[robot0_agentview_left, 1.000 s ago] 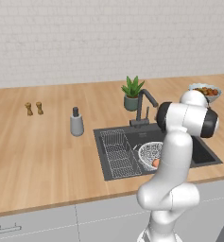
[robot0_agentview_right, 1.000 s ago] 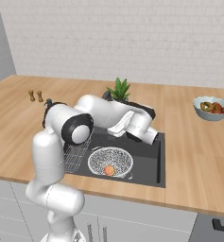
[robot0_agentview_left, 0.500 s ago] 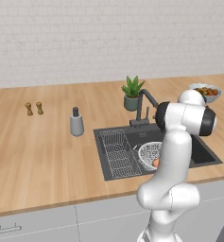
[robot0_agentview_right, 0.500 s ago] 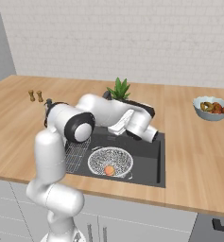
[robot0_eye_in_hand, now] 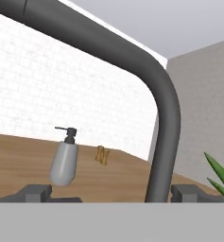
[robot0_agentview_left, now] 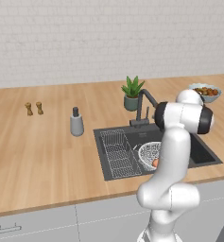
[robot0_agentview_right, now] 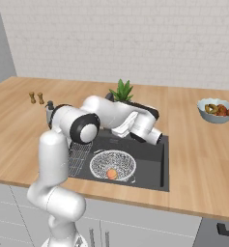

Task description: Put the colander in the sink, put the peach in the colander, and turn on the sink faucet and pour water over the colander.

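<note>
We noted the gripper point(robot0_eye_in_hand: 111, 193) spread wide and holding nothing, its fingertips point(robot0_eye_in_hand: 37, 193) set either side of the sink faucet point(robot0_eye_in_hand: 163, 142), whose dark pipe rose close ahead and bent overhead. Beyond it stood the grey soap dispenser point(robot0_eye_in_hand: 64, 160) and two small wooden shakers point(robot0_eye_in_hand: 102, 154) on the counter point(robot0_eye_in_hand: 19, 156). We saw the colander point(robot0_agentview_right: 113, 165) resting in the sink point(robot0_agentview_right: 157, 166) beside the wire rack point(robot0_agentview_left: 117, 153), with the peach point(robot0_agentview_right: 111, 173) inside it, a potted plant point(robot0_agentview_right: 121, 91) behind the basin and a bowl of food point(robot0_agentview_right: 216, 110) well off to the right.
</note>
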Tool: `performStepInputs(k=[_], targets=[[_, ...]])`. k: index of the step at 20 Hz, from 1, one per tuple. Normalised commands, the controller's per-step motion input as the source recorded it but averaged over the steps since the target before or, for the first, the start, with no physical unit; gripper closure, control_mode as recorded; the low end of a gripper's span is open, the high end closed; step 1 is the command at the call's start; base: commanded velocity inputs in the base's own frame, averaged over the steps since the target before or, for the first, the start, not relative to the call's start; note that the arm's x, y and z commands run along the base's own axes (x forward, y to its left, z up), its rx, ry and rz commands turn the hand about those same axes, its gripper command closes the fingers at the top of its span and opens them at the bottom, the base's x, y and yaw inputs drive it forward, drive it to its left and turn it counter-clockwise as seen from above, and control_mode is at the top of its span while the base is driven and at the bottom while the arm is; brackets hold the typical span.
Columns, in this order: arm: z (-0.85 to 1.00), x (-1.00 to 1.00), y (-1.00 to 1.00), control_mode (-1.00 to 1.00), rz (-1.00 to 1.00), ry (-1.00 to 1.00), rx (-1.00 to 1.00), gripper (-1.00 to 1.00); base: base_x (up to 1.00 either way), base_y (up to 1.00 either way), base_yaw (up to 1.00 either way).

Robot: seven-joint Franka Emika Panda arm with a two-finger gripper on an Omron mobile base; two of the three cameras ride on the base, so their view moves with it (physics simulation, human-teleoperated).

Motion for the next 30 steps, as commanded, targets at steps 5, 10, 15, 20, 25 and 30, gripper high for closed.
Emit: performStepInputs(k=[5,10,15,20,25,30], targets=[[-0.12,0.13,-0.02,-1.00,0.00,0.01,0.00,-1.00,0.00,0.00,0.00],[-0.08,0.20,0.00,-1.00,0.00,0.02,0.00,-1.00,0.00,0.00,0.00],[0.00,0.23,0.00,-1.00,0.00,0.04,0.00,-1.00,0.00,0.00,0.00],[-0.01,0.21,0.00,-1.00,0.00,0.06,0.00,-1.00,0.00,0.00,0.00],[-0.09,0.19,0.00,-1.00,0.00,0.03,0.00,-1.00,0.00,0.00,0.00],[-0.10,0.17,0.00,-1.00,0.00,0.01,0.00,-1.00,0.00,0.00,0.00]])
